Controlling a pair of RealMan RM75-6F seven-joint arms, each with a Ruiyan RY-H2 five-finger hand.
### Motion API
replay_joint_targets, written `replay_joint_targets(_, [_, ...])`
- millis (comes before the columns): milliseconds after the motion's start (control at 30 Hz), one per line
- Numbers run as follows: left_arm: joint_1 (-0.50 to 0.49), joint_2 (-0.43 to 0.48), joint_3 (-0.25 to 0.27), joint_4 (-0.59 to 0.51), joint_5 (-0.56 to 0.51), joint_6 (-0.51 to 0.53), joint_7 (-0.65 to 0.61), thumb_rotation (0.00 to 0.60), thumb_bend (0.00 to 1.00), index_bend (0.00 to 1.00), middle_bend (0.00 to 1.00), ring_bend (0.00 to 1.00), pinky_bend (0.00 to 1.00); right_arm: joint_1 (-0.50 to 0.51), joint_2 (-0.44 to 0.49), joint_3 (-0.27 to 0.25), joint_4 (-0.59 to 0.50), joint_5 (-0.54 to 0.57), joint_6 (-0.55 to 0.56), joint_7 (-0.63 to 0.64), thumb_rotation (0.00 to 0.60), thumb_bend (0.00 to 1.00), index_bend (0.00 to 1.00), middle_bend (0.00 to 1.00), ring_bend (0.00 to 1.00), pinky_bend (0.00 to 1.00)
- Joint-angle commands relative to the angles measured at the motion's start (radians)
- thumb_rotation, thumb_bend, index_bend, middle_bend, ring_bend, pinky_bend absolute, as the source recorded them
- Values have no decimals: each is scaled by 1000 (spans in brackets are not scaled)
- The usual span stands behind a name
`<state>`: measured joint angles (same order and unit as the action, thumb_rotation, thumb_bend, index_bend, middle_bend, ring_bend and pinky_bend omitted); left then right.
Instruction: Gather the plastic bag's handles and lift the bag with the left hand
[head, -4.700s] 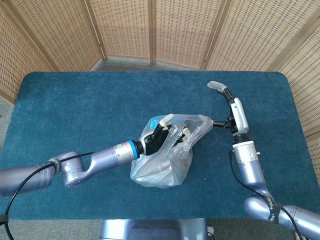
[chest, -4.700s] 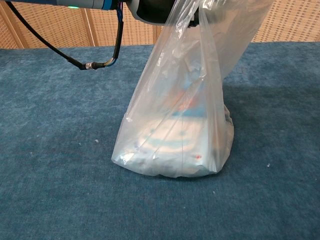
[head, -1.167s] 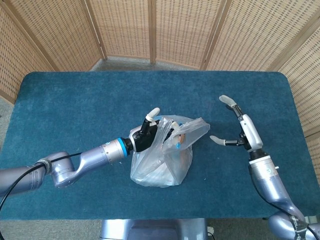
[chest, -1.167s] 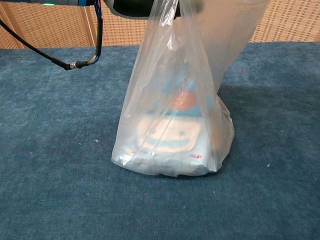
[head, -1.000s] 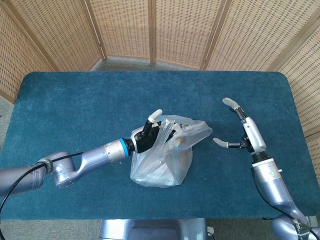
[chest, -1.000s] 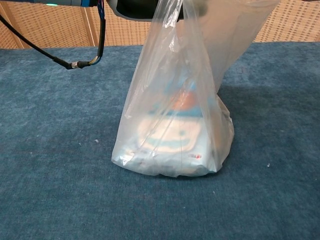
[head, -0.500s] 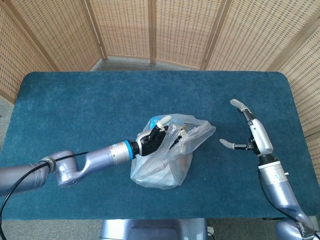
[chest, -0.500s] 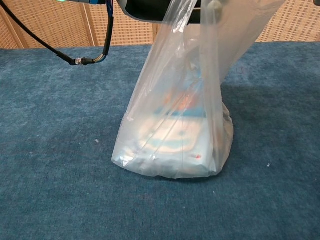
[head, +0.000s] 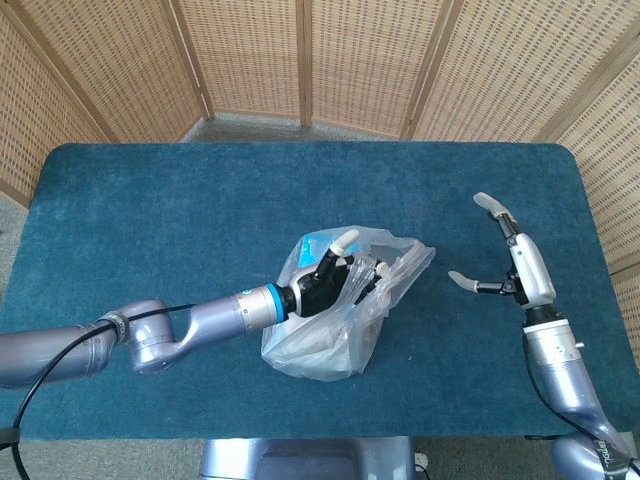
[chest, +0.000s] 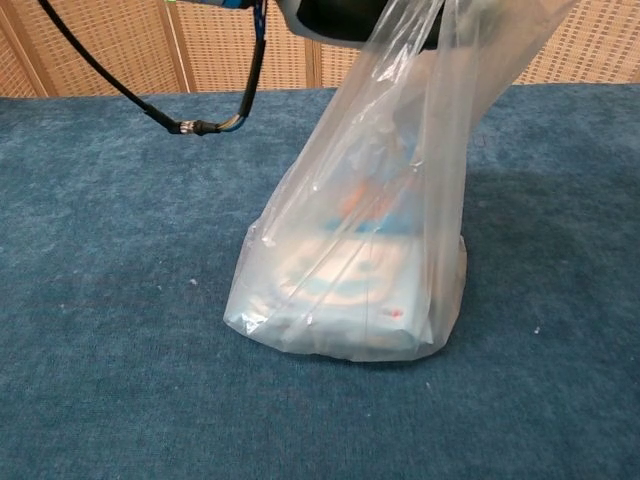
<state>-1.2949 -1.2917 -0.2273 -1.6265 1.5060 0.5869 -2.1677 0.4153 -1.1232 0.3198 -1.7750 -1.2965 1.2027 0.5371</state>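
Two hands | left hand grips plastic bag handles | right hand spread, apart | wicker screen behind table

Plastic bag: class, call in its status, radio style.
Left hand grips plastic bag handles. Right hand open, apart from bag. Bag bottom on blue table, not yet lifted. Nothing in the way.
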Motion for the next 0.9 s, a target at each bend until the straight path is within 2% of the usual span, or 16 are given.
replay_joint_targets(33, [0,-27,-26,16,-19,5,-62,0,130,454,567,591,567,-3,0,-1,0,-1,4,1,598,77,0,103,67,94])
replay_joint_targets(233, [7,-61,-59,43,-24,19,-195,0,131,454,567,591,601,0,0,2,5,-1,3,3,600,77,0,103,67,94])
replay_joint_targets(433, [22,-65,-71,50,-21,41,-244,0,133,454,567,623,667,-3,-2,0,9,-2,7,4,600,78,0,103,67,94])
replay_joint_targets(667, [52,-53,-80,38,-48,53,-249,0,162,454,569,678,731,-10,0,-6,6,-11,16,9,600,78,0,103,67,94])
replay_joint_targets(900, [81,-43,-104,23,-95,65,-221,0,198,454,627,755,805,-18,1,-13,2,-23,28,7,598,77,0,103,67,94])
